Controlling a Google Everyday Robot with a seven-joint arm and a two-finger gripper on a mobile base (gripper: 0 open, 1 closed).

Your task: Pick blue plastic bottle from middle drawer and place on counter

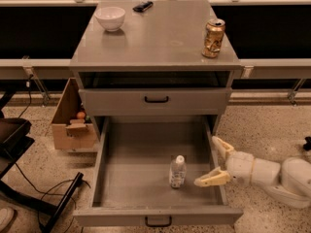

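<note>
The blue plastic bottle (177, 172) stands upright on the floor of the middle drawer (121, 183), which is pulled wide out, right of its centre. My gripper (215, 161) is open at the drawer's right wall, its cream fingers (212, 178) spread, to the right of the bottle and not touching it. The counter (155, 38) is the grey cabinet top above.
A gold drink can (213, 38) stands at the counter's right edge. A white bowl (110, 18) and a dark remote (142, 6) sit at the back left. The upper drawer (155, 100) is shut. A cardboard box (73, 123) and a black stand (29, 188) are to the left.
</note>
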